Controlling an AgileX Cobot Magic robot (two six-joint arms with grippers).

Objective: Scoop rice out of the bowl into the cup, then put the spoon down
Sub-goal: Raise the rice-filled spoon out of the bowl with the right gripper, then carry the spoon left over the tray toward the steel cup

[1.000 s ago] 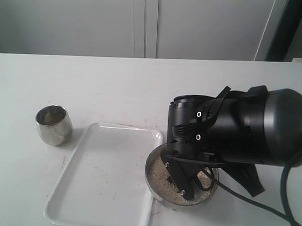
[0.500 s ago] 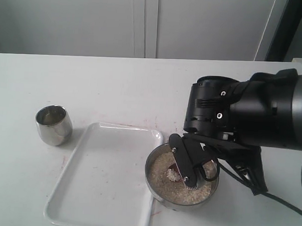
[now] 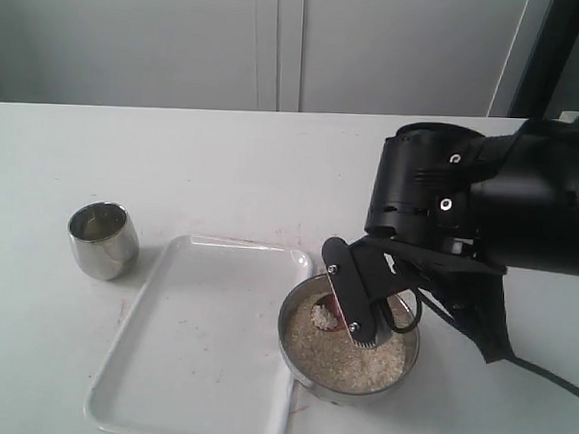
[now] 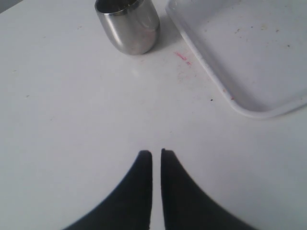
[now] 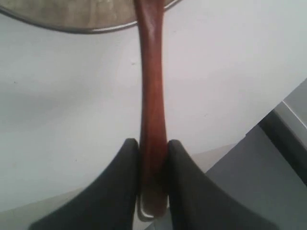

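step: scoop lifting from bowl [image 3: 328, 392] | right fingers [image 5: 117, 191] pinch spoon [image 5: 152, 91] | left fingers [image 4: 136, 196] pressed together, idle | next: carry level to cup [image 3: 103, 240]

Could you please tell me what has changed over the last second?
The right gripper, shut on the spoon, rose and drew back rightward, uncovering the bowl; the spoon now carries a small heap of rice. Cup, tray and bowl stayed put.

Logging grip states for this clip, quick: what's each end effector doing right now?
Left end effector: closed, holding nothing.
Right end effector: closed on the slim handle of the dark reddish-brown wooden spoon.
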